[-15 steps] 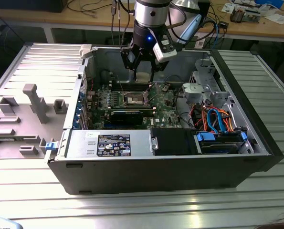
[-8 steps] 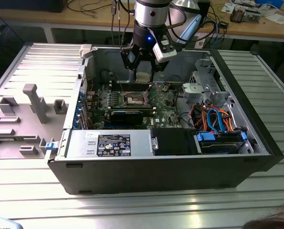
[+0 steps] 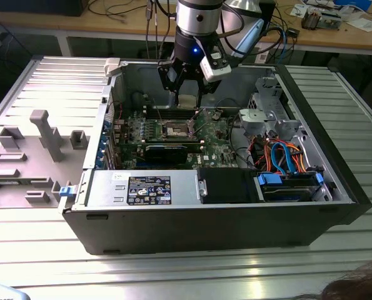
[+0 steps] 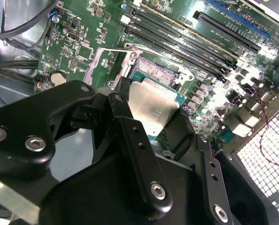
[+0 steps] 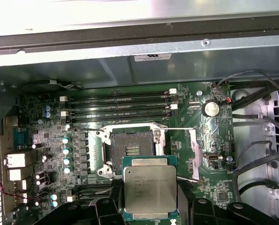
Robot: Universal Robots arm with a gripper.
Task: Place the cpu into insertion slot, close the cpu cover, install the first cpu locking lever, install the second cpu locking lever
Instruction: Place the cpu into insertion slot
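Note:
My gripper [image 3: 189,94] is shut on the cpu [image 3: 189,102], a flat square chip with a dull silvery top, and holds it above the green motherboard [image 3: 214,134] inside the open computer case. In the first wrist view the cpu [image 5: 150,188] hangs between the black fingers [image 5: 105,208], its edge just overlapping the insertion slot [image 5: 132,149]. The slot's dark centre is bare. The cpu cover [image 5: 194,149] stands flipped open beside the slot, and thin wire levers [image 5: 179,129] lie raised near it. The second wrist view shows the cpu [image 4: 153,105] close over the slot [image 4: 154,70].
Long memory slots [image 5: 120,105] run beside the socket. A black card [image 3: 167,151], a drive cage [image 3: 270,112] and orange and blue cables [image 3: 282,156] crowd the case. The case walls [image 3: 192,219] ring the board. A grey fixture plate [image 3: 29,150] lies at the exterior view's left.

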